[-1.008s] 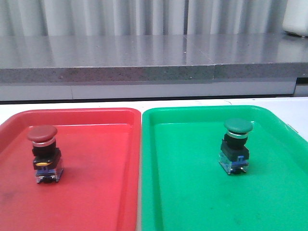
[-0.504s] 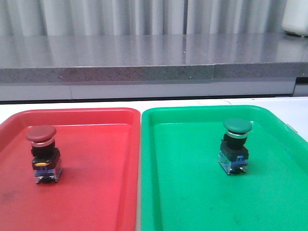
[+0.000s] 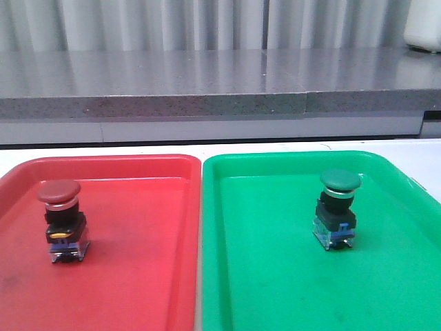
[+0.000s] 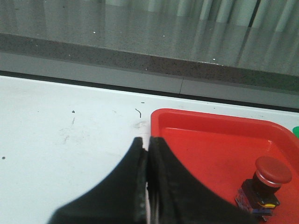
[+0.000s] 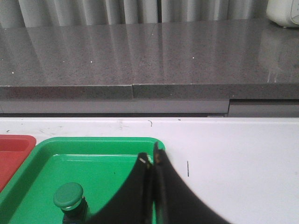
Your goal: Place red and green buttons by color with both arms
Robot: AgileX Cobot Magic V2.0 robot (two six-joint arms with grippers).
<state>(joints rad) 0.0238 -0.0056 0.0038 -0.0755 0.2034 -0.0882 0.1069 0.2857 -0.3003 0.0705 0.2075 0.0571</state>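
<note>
Red button (image 3: 60,221), a domed matte cap on a silver collar and blocky black base, stood upright at nine o'clock in the glossy red tray (image 3: 138,276); the green button (image 3: 337,210) stood at three o'clock in the green tray (image 3: 275,276). From the left wrist, the left gripper (image 4: 148,154) had its black tapered fingers pressed together, holding nothing, above the white table (image 4: 70,130). From the right wrist, the right gripper (image 5: 152,161) was likewise closed and empty.

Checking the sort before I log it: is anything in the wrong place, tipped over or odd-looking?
Nothing stands out. The red button stands upright in the red tray, the green button upright in the green tray. The left gripper and right gripper are shut, holding nothing.
</note>
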